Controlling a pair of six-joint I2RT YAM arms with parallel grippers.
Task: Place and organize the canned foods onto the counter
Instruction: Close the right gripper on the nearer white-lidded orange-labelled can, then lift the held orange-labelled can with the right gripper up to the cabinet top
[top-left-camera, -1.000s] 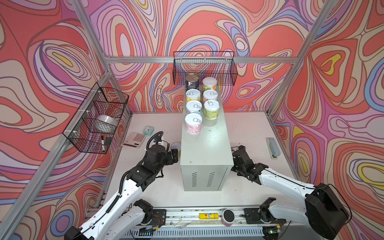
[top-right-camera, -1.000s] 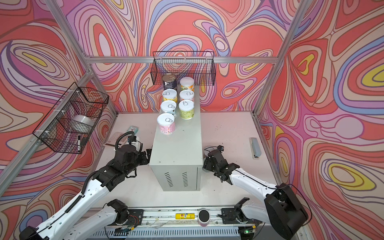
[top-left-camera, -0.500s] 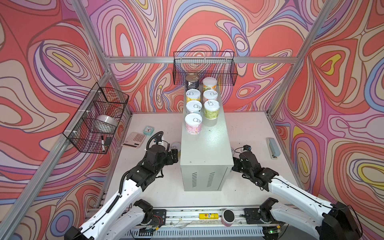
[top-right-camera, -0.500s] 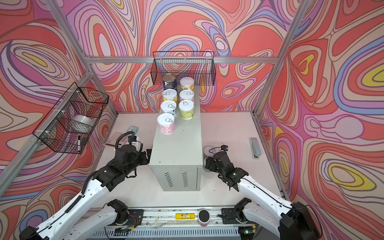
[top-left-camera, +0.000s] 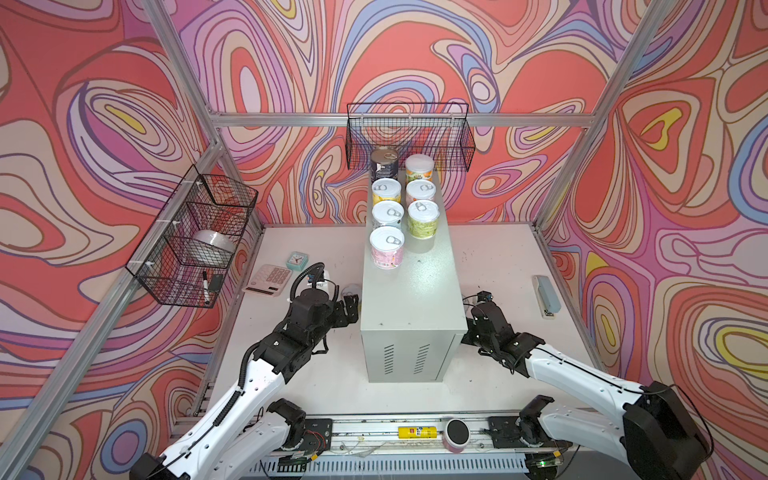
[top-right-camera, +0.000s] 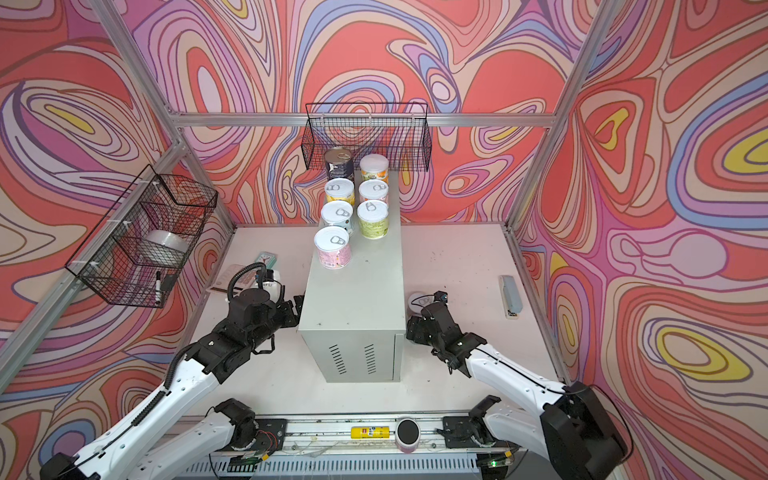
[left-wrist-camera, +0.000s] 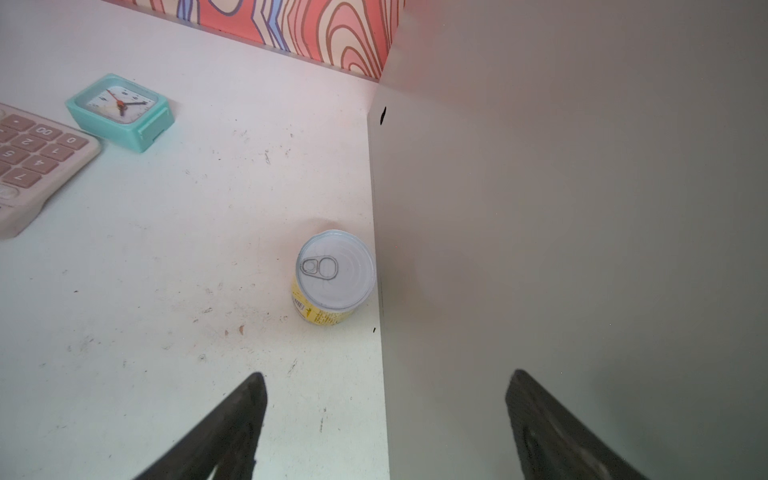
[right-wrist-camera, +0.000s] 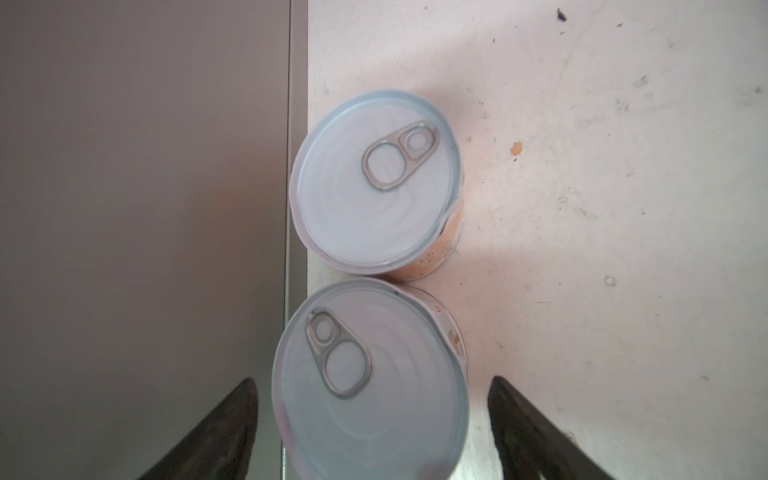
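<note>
Canned foods (top-left-camera: 387, 248) mostly stand at the far end of the counter (top-left-camera: 411, 299), but on the tabletop (right-wrist-camera: 582, 208) by its right wall one upright can (right-wrist-camera: 370, 386) sits between the released right fingers (right-wrist-camera: 224, 432), while the released left fingers (left-wrist-camera: 232, 432) hang short of a yellow can (left-wrist-camera: 334, 270).

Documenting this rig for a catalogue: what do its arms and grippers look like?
The left arm and right arm share glossy white links with black joints and wrists. A ribbed black hose lies along the left, a thin black wire along the right. The fingers are dark tapered wedges.
</note>
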